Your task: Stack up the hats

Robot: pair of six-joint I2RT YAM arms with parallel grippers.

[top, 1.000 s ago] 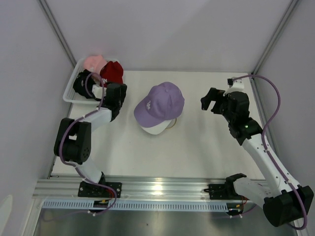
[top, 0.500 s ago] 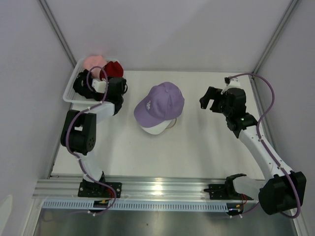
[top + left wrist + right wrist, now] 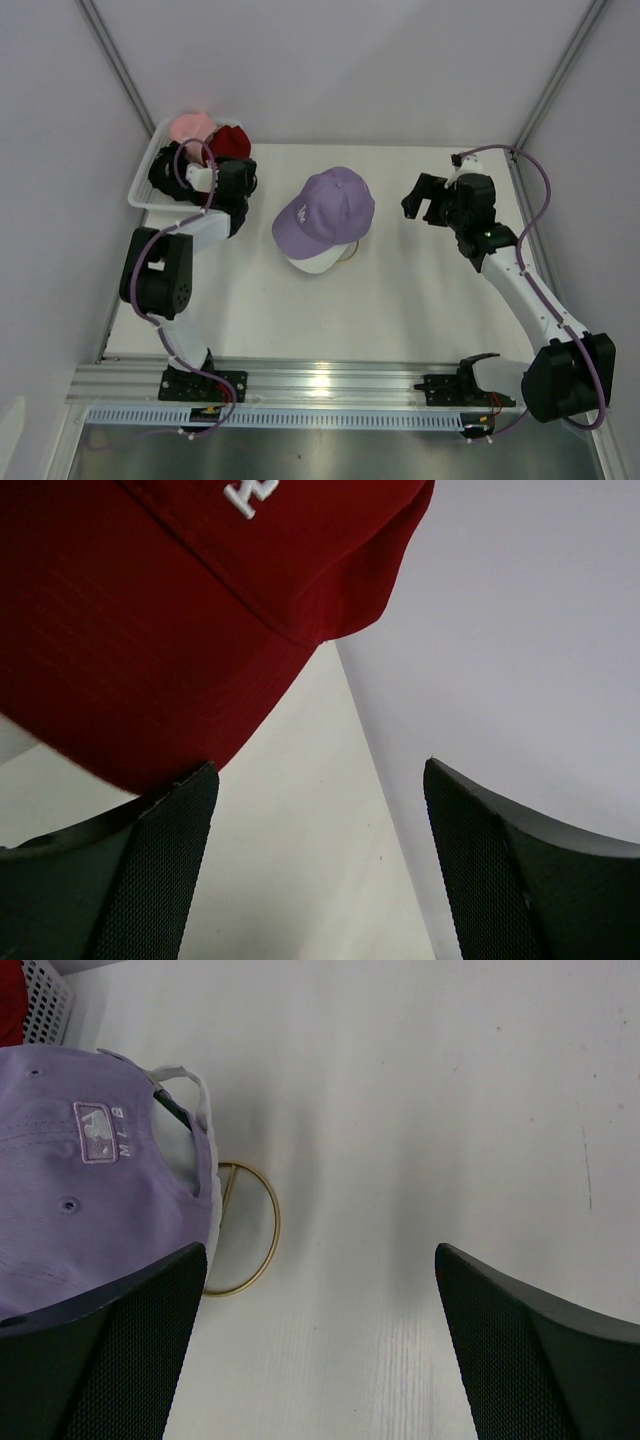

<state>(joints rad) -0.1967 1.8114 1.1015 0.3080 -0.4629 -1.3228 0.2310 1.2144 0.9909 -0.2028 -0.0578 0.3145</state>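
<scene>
The lavender hat [image 3: 325, 212] is set over a white hat [image 3: 316, 263] on a gold stand [image 3: 252, 1228]. Left of it, the red hat [image 3: 232, 143], pink hat [image 3: 189, 127] and black hat [image 3: 163, 172] are held in the basket [image 3: 139, 186]. The left gripper [image 3: 315, 780] is spread beside the red hat's brim, gripping nothing. Right of the lavender hat, the right gripper [image 3: 320, 1260] is spread wide and empty

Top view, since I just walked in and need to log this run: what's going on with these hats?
Two robot arms are stacking caps. The lavender fabric baseball cap sits on a white cap over a gold wire stand mid-table. The left claw, open, hovers by the red cap at the white mesh basket, holding nothing. The right claw hangs open beside the stack.
</scene>
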